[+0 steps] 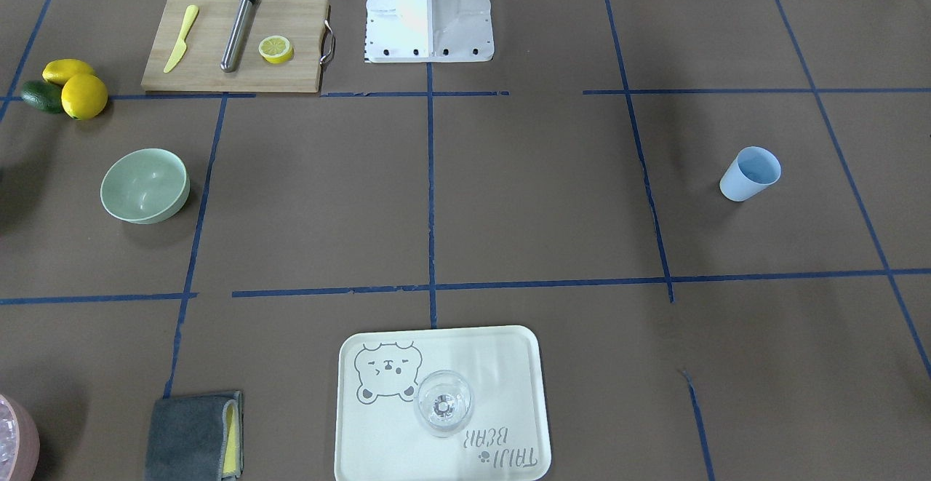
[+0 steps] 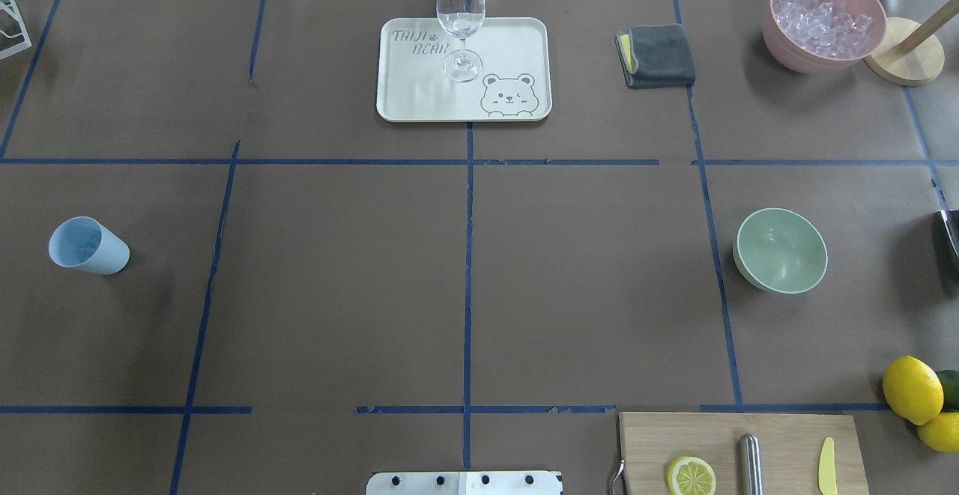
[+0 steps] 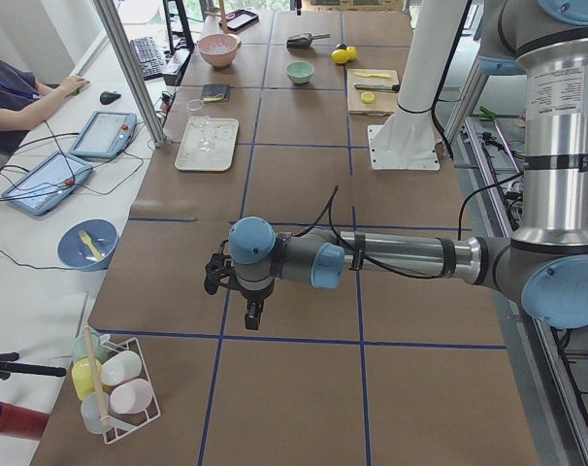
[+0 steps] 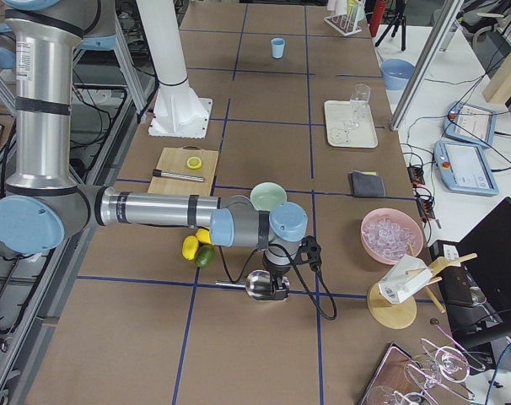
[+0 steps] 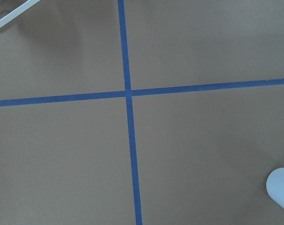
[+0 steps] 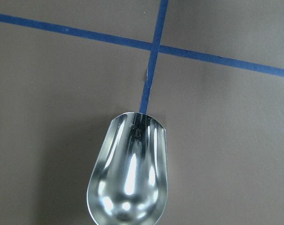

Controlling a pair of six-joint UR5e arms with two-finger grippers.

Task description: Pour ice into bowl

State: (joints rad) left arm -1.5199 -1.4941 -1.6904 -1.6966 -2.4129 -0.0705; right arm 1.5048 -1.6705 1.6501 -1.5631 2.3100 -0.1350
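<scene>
The pale mint-green bowl [image 2: 781,250] [image 1: 145,185] [image 4: 268,197] stands empty on the robot's right side of the table. The ice [image 2: 820,12] [image 4: 389,232] fills a pink container [image 2: 787,49] at the far right corner. In the exterior right view my right gripper [image 4: 279,283] hangs low over the table on the near side of the bowl, at a metal scoop [image 4: 260,285]. The scoop [image 6: 130,173] is empty in the right wrist view, and I am not holding it. My left gripper [image 3: 252,316] points down over bare table near the left end. I cannot tell whether it is open or shut.
A blue cup [image 2: 86,246] [image 5: 282,187] stands at the left. A tray [image 2: 419,98] with a wine glass [image 2: 460,19] sits far centre, a grey cloth [image 2: 659,55] beside it. The cutting board [image 2: 779,435], with a lemon half, knife and metal rod, and whole lemons [image 2: 912,389] sit near right.
</scene>
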